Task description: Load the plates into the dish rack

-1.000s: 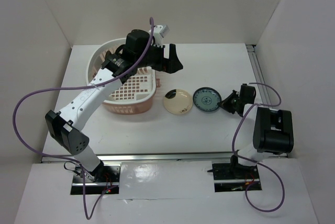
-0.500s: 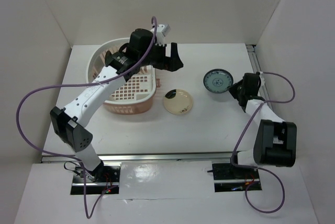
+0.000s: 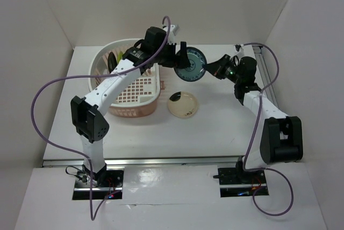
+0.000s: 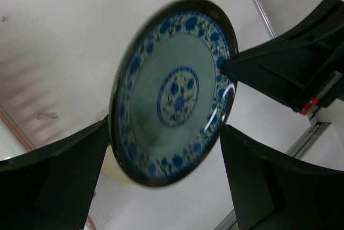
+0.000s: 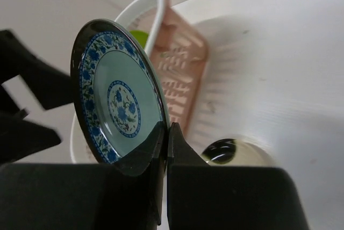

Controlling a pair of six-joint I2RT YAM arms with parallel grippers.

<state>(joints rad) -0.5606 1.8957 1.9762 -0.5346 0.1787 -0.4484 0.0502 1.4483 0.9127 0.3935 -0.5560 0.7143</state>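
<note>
Right gripper [image 5: 165, 136] tight on plate [image 5: 119, 106]; left gripper [image 4: 165, 130] wide, perhaps clear.

White table [image 3: 215, 130]; white walls [image 3: 215, 4] around it.

The blue-green plate [image 4: 174, 90] fills the gap between the left hand's [image 4: 165, 131] fingers.
</note>
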